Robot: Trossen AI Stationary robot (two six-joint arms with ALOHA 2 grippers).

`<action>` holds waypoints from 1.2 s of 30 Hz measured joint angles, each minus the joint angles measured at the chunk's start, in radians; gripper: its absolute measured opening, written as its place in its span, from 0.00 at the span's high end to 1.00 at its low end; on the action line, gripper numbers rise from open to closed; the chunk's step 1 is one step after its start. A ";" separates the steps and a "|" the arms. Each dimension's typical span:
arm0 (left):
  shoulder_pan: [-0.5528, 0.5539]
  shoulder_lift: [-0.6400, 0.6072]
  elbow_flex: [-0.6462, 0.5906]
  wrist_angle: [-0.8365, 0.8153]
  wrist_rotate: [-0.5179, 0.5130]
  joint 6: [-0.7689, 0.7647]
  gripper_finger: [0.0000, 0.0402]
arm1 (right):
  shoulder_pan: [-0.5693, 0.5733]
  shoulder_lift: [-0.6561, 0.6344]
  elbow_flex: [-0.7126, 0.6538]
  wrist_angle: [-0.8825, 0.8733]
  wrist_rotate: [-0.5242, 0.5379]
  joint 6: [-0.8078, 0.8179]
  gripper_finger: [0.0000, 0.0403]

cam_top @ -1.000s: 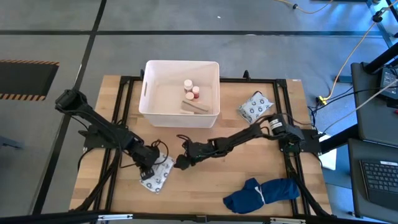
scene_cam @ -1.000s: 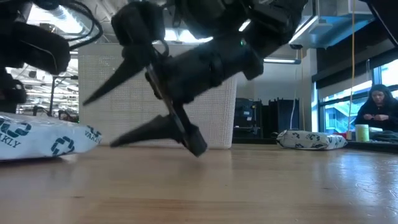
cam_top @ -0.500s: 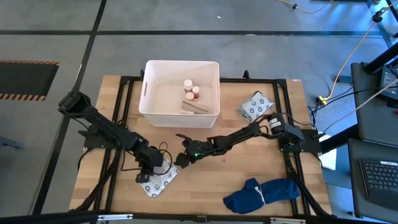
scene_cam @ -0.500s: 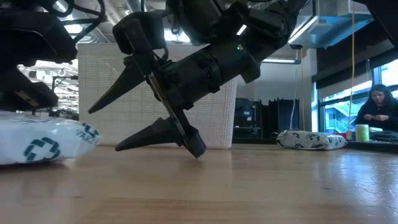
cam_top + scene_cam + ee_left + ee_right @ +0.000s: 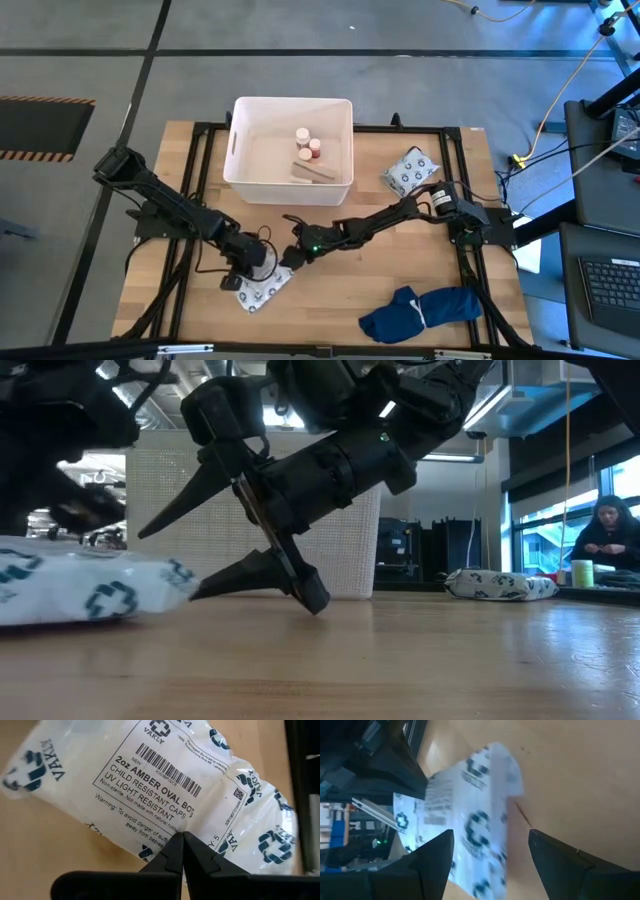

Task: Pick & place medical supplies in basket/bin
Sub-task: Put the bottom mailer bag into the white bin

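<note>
Your left hand sits low over the printed soft packet near the desk's front edge, left of centre. In the left wrist view its fingertips meet with no gap between them, pinched on the packet's film just below the label, which reads "2oz AMBER OVAL" and "CHILD RESISTANT CAPS".

Your right hand reaches in from the right side of the desk and hovers just beside the same packet, on its right. Its fingers are spread wide, one held higher and one nearly touching the desk, and the packet's end lies just short of the lower tip. In the right wrist view the packet fills the space ahead of the two spread fingers.

The white tub stands at the back edge of the desk. Inside it you have three small red-and-white bottles and a tan bandage roll.

A second printed packet lies near the back right corner, just right of the tub. A dark blue cloth bundle rests by the front right corner.
</note>
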 joint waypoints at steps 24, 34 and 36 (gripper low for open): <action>-0.002 0.000 -0.002 0.062 -0.233 0.149 0.99 | 0.005 0.016 -0.003 -0.008 -0.017 0.093 0.36; -0.002 0.000 -0.003 0.070 -0.231 0.135 0.99 | 0.005 0.015 0.002 -0.007 -0.024 0.086 0.49; -0.002 0.000 -0.003 0.073 -0.225 0.126 0.99 | 0.005 0.015 0.003 -0.013 -0.026 0.071 0.57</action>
